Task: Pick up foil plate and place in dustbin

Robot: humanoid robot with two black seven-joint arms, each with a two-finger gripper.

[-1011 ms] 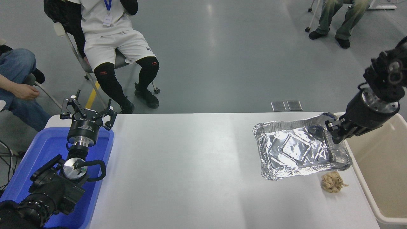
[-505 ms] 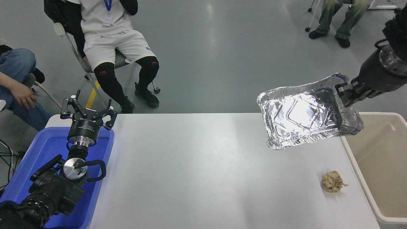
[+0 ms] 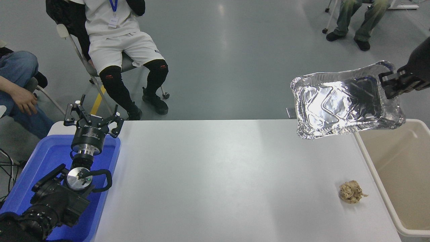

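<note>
While hanging clear above the desk's far right corner, beside the dustbin (image 3: 396, 174): foil plate (image 3: 346, 104), tilting, pinched at its right rim by right gripper (image 3: 391, 85). Likely handling light, thin, easily dented. Left gripper (image 3: 92, 117) resting spread over blue tub (image 3: 40, 161). Paper wad (image 3: 351, 192) lying near right edge; people sitting beyond on grey floor.

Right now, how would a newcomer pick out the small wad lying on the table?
Find the white table, then its right side beside the beige dustbin. The crumpled tan paper wad lies there alone, dull and small, unlike the shiny foil plate held above.
</note>
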